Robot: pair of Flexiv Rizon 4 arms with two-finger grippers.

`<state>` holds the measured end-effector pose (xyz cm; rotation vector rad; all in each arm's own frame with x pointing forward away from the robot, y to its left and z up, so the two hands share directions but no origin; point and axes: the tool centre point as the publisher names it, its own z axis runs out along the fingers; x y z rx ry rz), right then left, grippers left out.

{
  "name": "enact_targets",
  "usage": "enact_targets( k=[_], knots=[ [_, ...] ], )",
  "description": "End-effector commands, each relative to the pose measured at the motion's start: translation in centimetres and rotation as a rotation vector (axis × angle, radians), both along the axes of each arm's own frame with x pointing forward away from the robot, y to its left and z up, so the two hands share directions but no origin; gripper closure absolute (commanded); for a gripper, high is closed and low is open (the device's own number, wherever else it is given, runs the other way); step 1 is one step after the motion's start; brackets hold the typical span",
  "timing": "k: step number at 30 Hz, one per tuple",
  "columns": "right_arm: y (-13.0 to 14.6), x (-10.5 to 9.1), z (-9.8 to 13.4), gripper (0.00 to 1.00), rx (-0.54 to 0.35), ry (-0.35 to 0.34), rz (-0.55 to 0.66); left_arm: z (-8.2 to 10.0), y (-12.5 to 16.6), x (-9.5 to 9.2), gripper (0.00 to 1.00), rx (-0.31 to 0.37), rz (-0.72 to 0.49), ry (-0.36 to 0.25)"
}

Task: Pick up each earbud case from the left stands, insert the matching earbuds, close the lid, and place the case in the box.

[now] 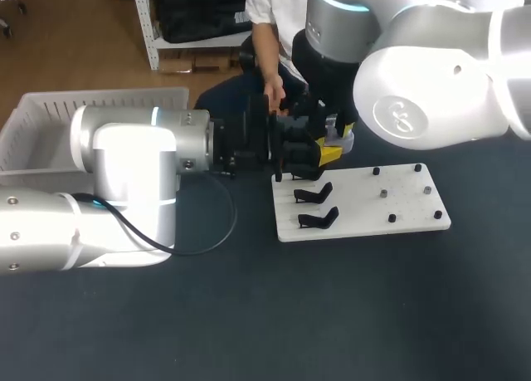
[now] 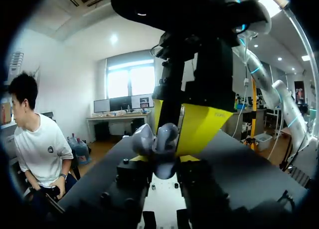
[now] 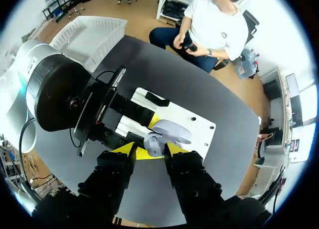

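A pale lavender earbud case [image 2: 158,146] hangs above the table with its lid open, over the far left corner of the white board [image 1: 373,207]. My left gripper [image 2: 162,161] comes in level from the left [image 1: 309,153] and is shut on the case's lower body. From above, my right gripper [image 3: 149,151] points down with its yellow tips either side of the case [image 3: 167,134]. Those tips stand apart and it is open. The head view shows that gripper [image 1: 336,144] right against the left one. No earbuds are visible.
On the board's left part stand three empty black stands [image 1: 315,194] [image 1: 319,219], and small black pegs [image 1: 386,193] dot its right part. A white slatted basket [image 1: 50,115] sits at the far left of the table, behind my left arm.
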<state>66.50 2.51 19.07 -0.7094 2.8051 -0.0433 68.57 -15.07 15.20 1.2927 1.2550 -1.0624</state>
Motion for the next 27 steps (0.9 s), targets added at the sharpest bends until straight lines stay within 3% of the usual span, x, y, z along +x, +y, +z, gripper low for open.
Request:
enact_targets(
  k=[1, 9, 15, 22, 27],
  knots=[
    [-0.1, -0.1, 0.2, 0.61, -0.001, -0.003, -0.005, -0.1, 0.0, -0.3, 1.00, -0.005, 0.010, -0.006],
    [-0.2, 0.2, 0.6, 0.59, 0.004, -0.017, -0.017, -0.1, 0.0, -0.3, 1.00, -0.005, 0.010, -0.006],
    [-0.5, 0.4, 2.6, 0.59, 0.029, -0.066, -0.021, -0.1, 0.0, -0.3, 1.00, -0.005, 0.010, -0.006],
    [-1.0, 4.1, 3.1, 0.59, 0.048, -0.149, -0.136, -0.1, 0.0, -0.3, 1.00, -0.005, 0.010, -0.006],
    [-1.4, 6.7, 2.4, 0.58, 0.069, -0.167, -0.237, -0.1, 0.0, -0.3, 1.00, -0.005, 0.010, -0.006]
  ],
)
